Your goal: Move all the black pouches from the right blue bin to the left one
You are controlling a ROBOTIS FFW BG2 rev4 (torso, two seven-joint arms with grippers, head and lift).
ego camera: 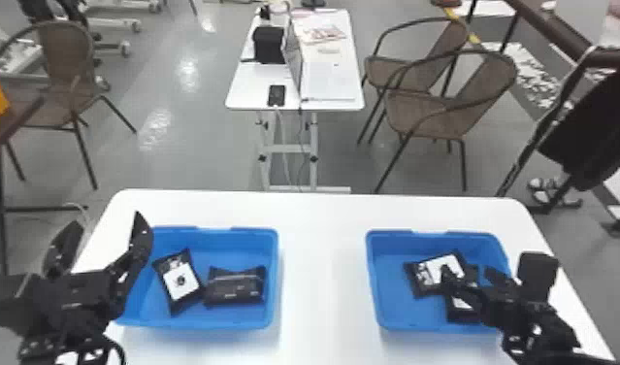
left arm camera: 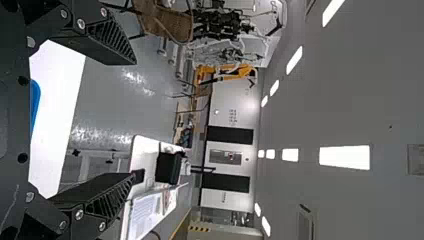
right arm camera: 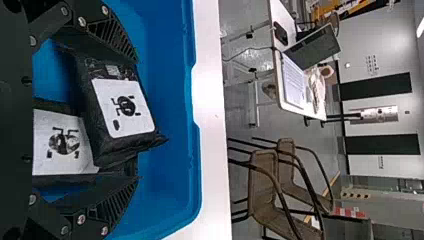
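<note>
One white table [ego camera: 323,252] bears a blue left bin [ego camera: 272,272] on its left half and a blue right bin [ego camera: 379,286] on its right half. Over the table's left side hangs the left gripper [ego camera: 107,219], fingers spread; over its right half, the right gripper [ego camera: 467,273] dips into the bin, fingers apart on either side of the pouches, contact unclear. On the table's left half, the bin holds a label-up pouch [ego camera: 182,281] and a dark pouch [ego camera: 236,287]; on its right half, two labelled pouches [right arm camera: 122,107] overlap.
</note>
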